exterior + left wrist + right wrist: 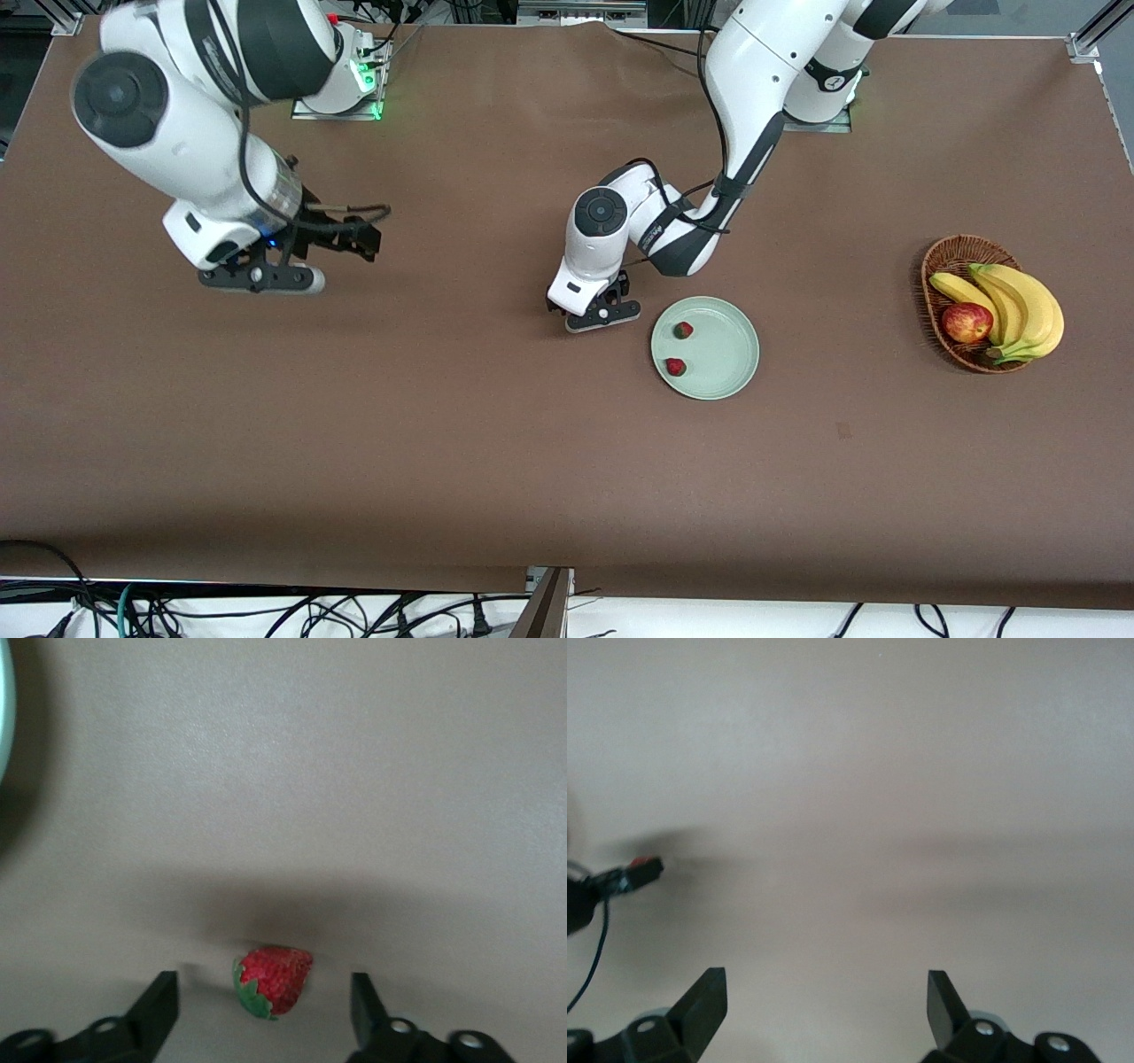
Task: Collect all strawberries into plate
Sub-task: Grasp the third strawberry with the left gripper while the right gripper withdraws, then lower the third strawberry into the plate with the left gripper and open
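No legible text, label, brand, number or sign was found in any of the views. A small dark mark was present on the left arm's point(833, 81) white casing near its base, but it could not be read. Lettering on the dark band of the same arm's forearm point(654, 237) was too small to make out.
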Tool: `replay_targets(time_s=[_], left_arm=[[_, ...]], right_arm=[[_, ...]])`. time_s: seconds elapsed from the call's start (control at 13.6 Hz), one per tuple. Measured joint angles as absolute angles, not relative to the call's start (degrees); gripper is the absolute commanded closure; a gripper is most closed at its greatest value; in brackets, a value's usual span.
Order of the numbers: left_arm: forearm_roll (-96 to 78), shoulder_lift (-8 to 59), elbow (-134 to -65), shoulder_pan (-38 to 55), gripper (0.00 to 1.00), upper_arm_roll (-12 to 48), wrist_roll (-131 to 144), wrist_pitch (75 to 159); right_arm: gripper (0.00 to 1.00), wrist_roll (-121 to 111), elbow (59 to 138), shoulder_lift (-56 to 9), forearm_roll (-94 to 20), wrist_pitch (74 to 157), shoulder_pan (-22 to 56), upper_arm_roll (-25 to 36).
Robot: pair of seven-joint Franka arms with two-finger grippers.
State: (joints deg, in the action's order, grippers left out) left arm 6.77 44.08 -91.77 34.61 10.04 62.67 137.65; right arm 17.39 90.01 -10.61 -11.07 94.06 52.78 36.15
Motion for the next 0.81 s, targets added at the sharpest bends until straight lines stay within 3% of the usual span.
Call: replay_targets(time_s=[0.22,0.37,0.51,0.81], left_arm=[[6.77,44.8,-91.15,34.61,0.62,9.86,62.72,137.66],[6.77,45.15,-90.89,34.61,0.82,9.84,62.77,137.69],[6.77,45.16,-90.48,34.62,0.88,9.83,62.85,137.68],[6.82,43.98,-88.37,33.29,0.87,9.29,61.33,133.64]], right_arm=[[0.0,17.4,90.3,-6.45,-10.1,89.21,50.43,33.43],[0.0,16.9,90.48,-5.1,-9.61,87.33,41.84,26.05],[0.0,14.1,90.66,-4.23,-8.35,86.67,32.24,18.47],[0.0,11.94,90.74,-2.75,-7.55,86.22,20.84,9.74]])
